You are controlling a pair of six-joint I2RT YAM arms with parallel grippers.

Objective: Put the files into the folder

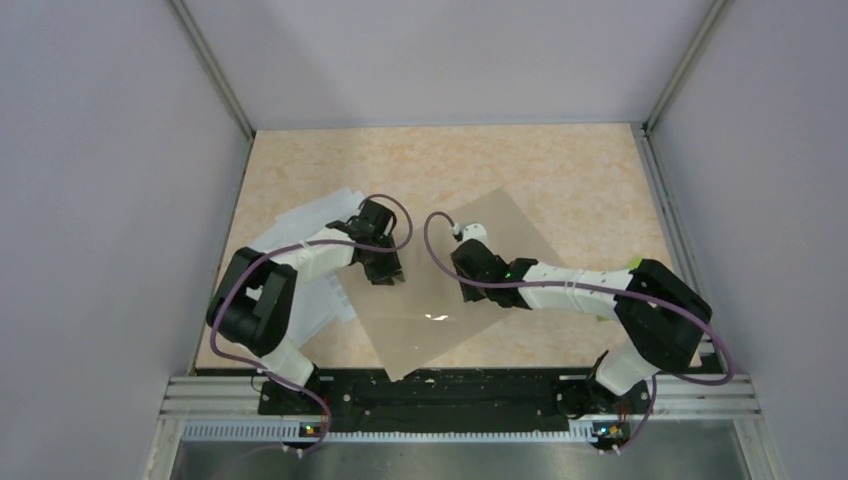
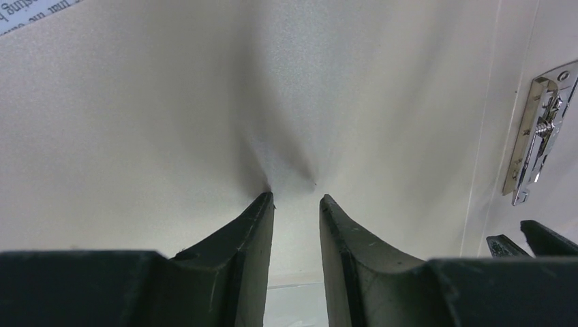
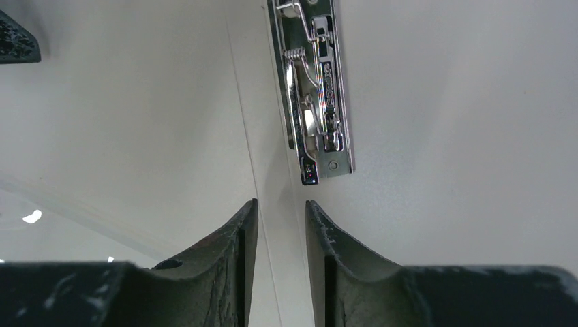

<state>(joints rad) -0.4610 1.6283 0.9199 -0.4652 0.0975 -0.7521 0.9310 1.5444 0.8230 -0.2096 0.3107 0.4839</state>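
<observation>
The brown folder (image 1: 430,335) lies in the middle of the table, turned like a diamond. Its pale surface fills both wrist views, with a metal clip (image 3: 317,88) on it, also seen in the left wrist view (image 2: 538,136). White files (image 1: 310,218) lie at the left, partly under my left arm; a printed corner shows in the left wrist view (image 2: 27,13). My left gripper (image 1: 385,265) (image 2: 296,199) rests its tips on the folder surface, jaws nearly together, nothing between them. My right gripper (image 1: 468,268) (image 3: 281,203) stands just short of the clip, jaws nearly together and empty.
A small green and yellow block (image 1: 632,265) lies at the right beside my right arm. Grey walls stand close on the left, right and far sides. The two grippers are near each other over the folder; the right fingers (image 2: 531,238) show in the left wrist view.
</observation>
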